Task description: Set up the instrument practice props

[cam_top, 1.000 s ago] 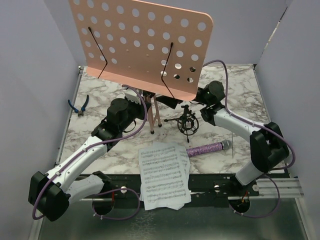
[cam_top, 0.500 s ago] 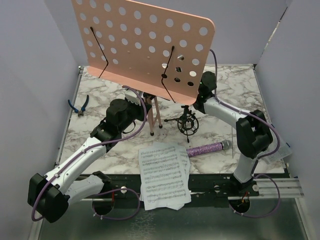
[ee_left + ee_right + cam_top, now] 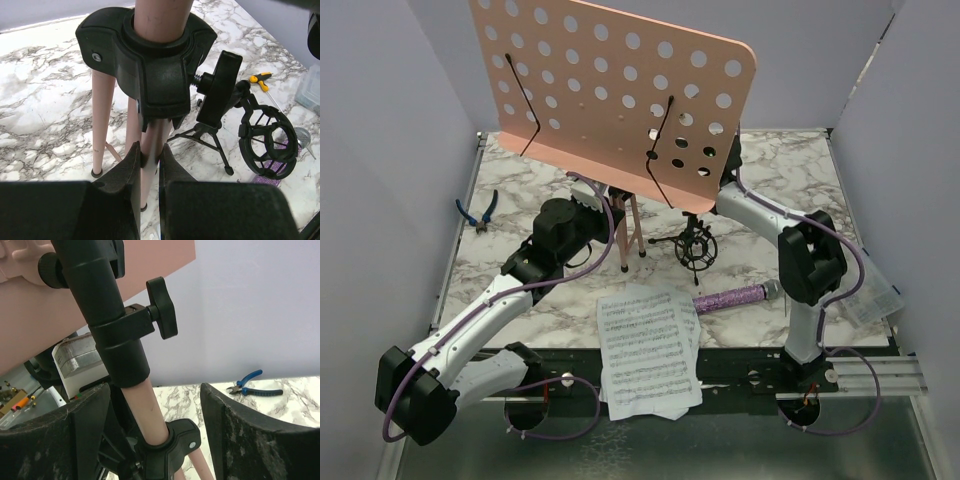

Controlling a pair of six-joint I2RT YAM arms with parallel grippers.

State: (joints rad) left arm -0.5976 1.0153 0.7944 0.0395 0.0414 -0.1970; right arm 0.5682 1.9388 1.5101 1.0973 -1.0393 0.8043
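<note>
At table centre, music stand (image 3: pixel 620 100): upright on its tripod legs, with the pink perforated desk tilted back toward 12 o'clock.
left gripper (image 3: pixel 149 152): pressed together on one of the stand's pink tubes just below the black leg collar (image 3: pixel 150 65). The arm reaches in from 7 o'clock.
right gripper (image 3: pixel 152 390): spread wide, with a finger on either side of the stand's pole below the black clamp sleeve (image 3: pixel 115 340), touching neither. In the top view the desk hides it.
shock-mount (image 3: pixel 697 245): stands on its small tripod just beside the stand's legs, at their 3 o'clock.
microphone (image 3: pixel 730 297): lies flat at 5 o'clock of the shock-mount, head pointing to 3 o'clock.
sheet-music pages (image 3: pixel 648 345): stacked flat at 6 o'clock of the stand, overhanging the table's near edge.
pliers (image 3: pixel 478 210): at the 9 o'clock edge, well apart from the stand.
screwdriver (image 3: pixel 261 78): beyond the shock-mount in the left wrist view.
</note>
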